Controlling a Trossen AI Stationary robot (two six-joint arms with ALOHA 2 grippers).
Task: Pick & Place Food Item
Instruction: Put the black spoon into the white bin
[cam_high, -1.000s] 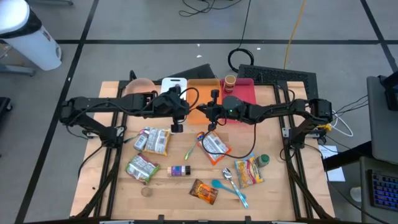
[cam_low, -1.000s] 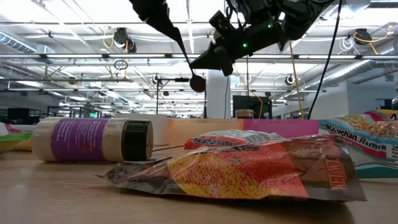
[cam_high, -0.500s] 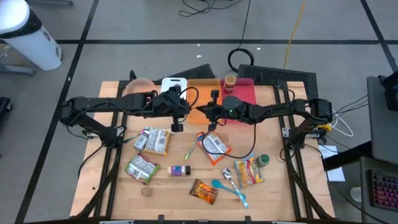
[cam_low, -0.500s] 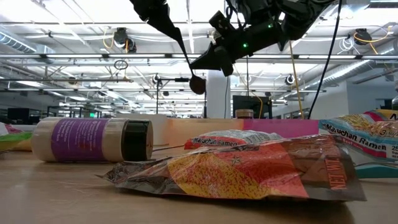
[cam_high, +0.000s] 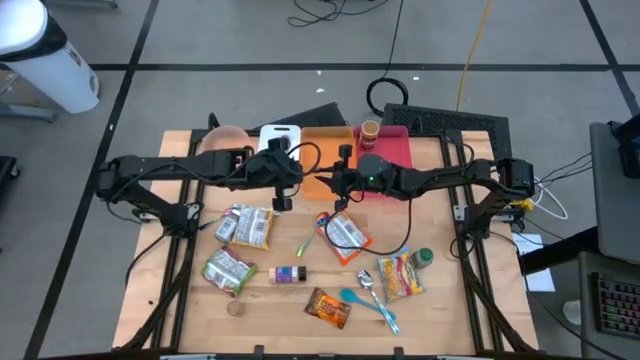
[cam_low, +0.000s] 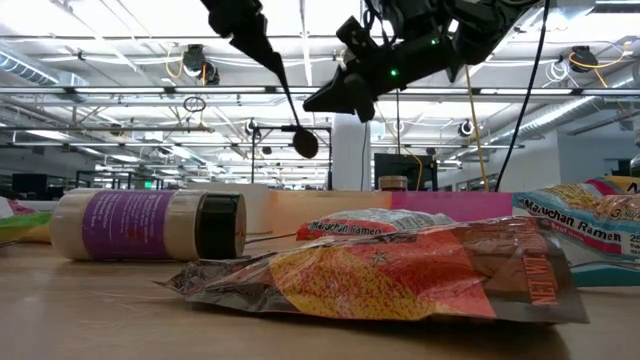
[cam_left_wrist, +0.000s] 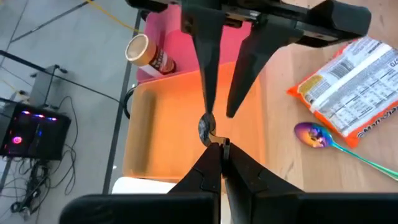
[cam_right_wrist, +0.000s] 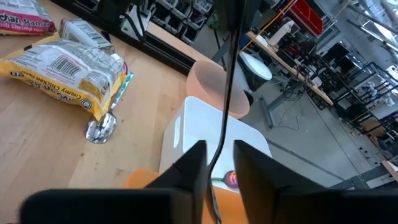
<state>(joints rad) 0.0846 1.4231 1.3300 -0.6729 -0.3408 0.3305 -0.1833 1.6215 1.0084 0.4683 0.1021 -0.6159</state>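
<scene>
A dark spoon (cam_low: 288, 97) hangs from my left gripper (cam_low: 248, 30), which is shut on it high above the orange tray (cam_high: 322, 148). The spoon's bowl (cam_low: 306, 143) points down; it also shows in the left wrist view (cam_left_wrist: 205, 127). My right gripper (cam_low: 335, 98) is open just right of the spoon. In the right wrist view its fingers (cam_right_wrist: 189, 165) stand on either side of the thin handle (cam_right_wrist: 227, 93) without touching it. In the high view the left gripper (cam_high: 283, 195) and the right gripper (cam_high: 335, 188) face each other at the table's middle. My left gripper pinches the spoon's handle at its upper end (cam_low: 262, 50) between its two shut fingers. The fingers come from above, slanting down. The spoon hangs below them, tilted, bowl down, lifted clear of the table and tray.
At the far edge stand a pink bowl (cam_high: 225, 140), a white tray (cam_high: 280, 133), the orange tray and a pink tray (cam_high: 398, 150) with a cup (cam_high: 370, 130). Ramen packets (cam_high: 347, 236) (cam_high: 246, 226), snack bags (cam_high: 328, 307), a spice jar (cam_high: 290, 274) and spoons (cam_high: 366, 298) lie on the near half.
My left gripper has moved a little toward the table's left edge, away from my right gripper, carrying the spoon. The spoon's bowl now hangs farther left and slightly lower. My left gripper has shut, and my right gripper has opened a little.
</scene>
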